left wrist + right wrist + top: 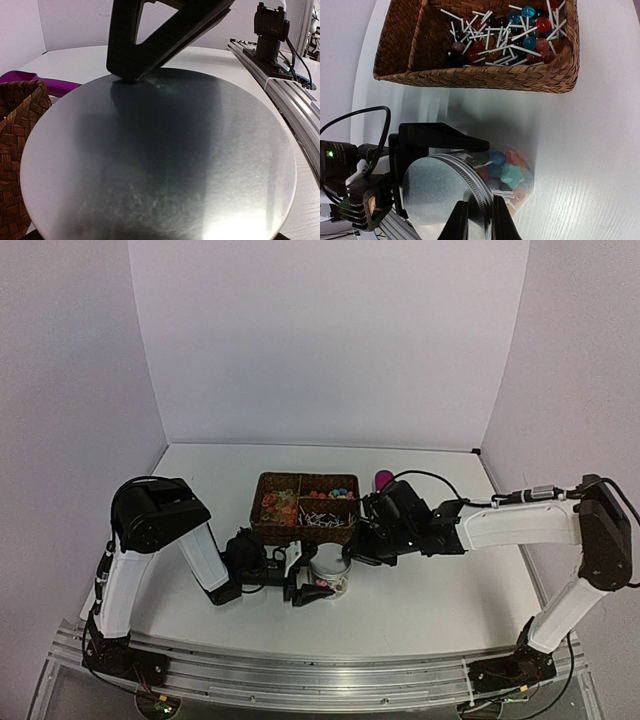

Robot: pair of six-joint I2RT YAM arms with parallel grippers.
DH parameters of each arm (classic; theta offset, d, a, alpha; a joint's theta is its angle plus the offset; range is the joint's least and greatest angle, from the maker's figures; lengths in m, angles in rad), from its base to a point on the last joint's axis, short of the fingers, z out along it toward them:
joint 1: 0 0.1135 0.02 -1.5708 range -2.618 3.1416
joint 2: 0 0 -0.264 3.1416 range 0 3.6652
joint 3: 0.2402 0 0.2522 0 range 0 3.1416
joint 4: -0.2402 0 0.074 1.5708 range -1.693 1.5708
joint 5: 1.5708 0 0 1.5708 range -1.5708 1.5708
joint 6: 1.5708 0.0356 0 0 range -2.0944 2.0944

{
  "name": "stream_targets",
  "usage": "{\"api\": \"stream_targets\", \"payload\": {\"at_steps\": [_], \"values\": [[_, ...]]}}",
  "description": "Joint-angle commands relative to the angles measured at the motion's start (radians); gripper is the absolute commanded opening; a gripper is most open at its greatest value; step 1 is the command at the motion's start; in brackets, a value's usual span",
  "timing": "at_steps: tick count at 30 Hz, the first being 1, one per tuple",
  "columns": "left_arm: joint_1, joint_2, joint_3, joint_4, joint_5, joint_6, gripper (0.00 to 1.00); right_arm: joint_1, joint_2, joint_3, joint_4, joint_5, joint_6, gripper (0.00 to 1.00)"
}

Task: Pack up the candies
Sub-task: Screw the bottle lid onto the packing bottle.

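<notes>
From above, we see the jar (330, 575) of candies (321, 584) at six o'clock of the wicker basket (305, 508), with the left hand (298, 580) at its nine o'clock, the right hand (352, 556) at its two o'clock, and bare worktop (450, 600) beyond at three. In the left wrist view the lid (160, 165) fills the frame; that hand is spread wide, its fingers almost hidden below the lid, so we cannot tell whether it clamps. In the right wrist view the right hand pinches the lid's rim, and we judge a good seating needs the lid square to the mouth, clear of the basket's edge at twelve.
</notes>
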Motion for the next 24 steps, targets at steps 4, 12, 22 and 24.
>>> {"api": "stream_targets", "payload": {"at_steps": [4, 12, 22, 24], "values": [[0.002, -0.005, -0.005, 0.021, -0.056, -0.037, 0.80, 0.069, 0.009, -0.040, -0.111, -0.028, 0.042, 0.11], [0.005, -0.010, -0.010, 0.012, -0.075, -0.053, 0.79, 0.110, -0.066, -0.082, -0.147, -0.031, 0.165, 0.09], [0.008, -0.011, -0.013, 0.013, -0.057, -0.030, 0.79, 0.190, -0.010, -0.023, -0.153, -0.030, 0.263, 0.06], [0.009, -0.012, -0.014, 0.015, -0.054, -0.029, 0.79, 0.213, -0.005, -0.019, -0.152, -0.039, 0.301, 0.06]]}}
